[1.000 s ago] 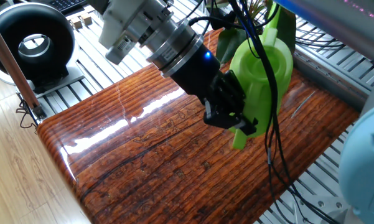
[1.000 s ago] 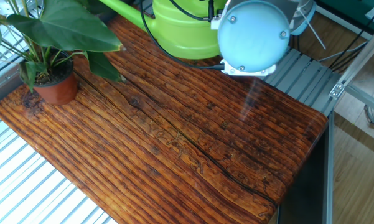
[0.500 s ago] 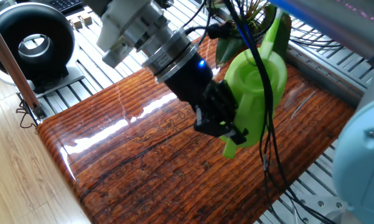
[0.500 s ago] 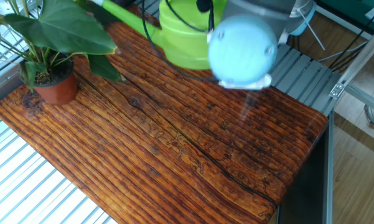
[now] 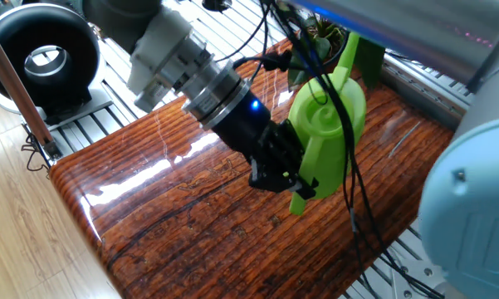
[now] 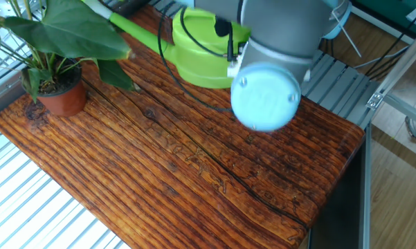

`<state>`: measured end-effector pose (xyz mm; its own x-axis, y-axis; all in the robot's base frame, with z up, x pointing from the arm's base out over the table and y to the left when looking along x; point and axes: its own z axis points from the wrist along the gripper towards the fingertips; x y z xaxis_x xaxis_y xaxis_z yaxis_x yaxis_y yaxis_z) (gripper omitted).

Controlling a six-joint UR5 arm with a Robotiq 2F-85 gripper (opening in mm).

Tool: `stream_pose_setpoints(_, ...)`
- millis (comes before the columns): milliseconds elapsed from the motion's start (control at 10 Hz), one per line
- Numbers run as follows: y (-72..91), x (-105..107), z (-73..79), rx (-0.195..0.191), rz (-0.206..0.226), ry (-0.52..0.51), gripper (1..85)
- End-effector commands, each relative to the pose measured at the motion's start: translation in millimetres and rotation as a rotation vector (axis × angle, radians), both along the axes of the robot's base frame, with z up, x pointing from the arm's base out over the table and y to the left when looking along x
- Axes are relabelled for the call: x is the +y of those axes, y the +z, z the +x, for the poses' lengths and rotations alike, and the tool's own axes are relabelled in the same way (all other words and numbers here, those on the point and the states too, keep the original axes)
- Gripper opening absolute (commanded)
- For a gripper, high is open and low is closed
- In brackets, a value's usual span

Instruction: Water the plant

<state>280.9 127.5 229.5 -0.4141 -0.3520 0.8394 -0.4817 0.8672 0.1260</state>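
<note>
One arm reaches down at a slant from the upper left in one fixed view, its black gripper [image 5: 286, 176] clamped on the handle of a lime-green watering can [image 5: 324, 133] held above the wooden table [image 5: 183, 216]; the plant [image 5: 324, 41] shows only as leaves behind the can. From the other fixed view, the arm's pale blue joint [image 6: 266, 97] hides the gripper, the can's spout [image 6: 135, 31] points toward the plant [image 6: 55, 62], whose terracotta pot [image 6: 62, 97] stands at the table's far left corner.
</note>
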Motion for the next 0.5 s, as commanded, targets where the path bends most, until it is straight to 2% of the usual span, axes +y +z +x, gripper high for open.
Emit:
stream_pose_setpoints(0, -15.0, 4.6, -0.2, 0.001, -0.006, -0.002, 1.3)
stream_pose_setpoints(100, -12.2, 3.8, -0.5, 0.0, -0.008, 0.0, 1.3)
stream_pose_setpoints(200, -0.3, 4.1, -2.1, 0.003, -0.008, -0.007, 1.3)
stream_pose_setpoints(400, 10.2, 4.0, -7.5, 0.038, -0.018, -0.013, 1.3)
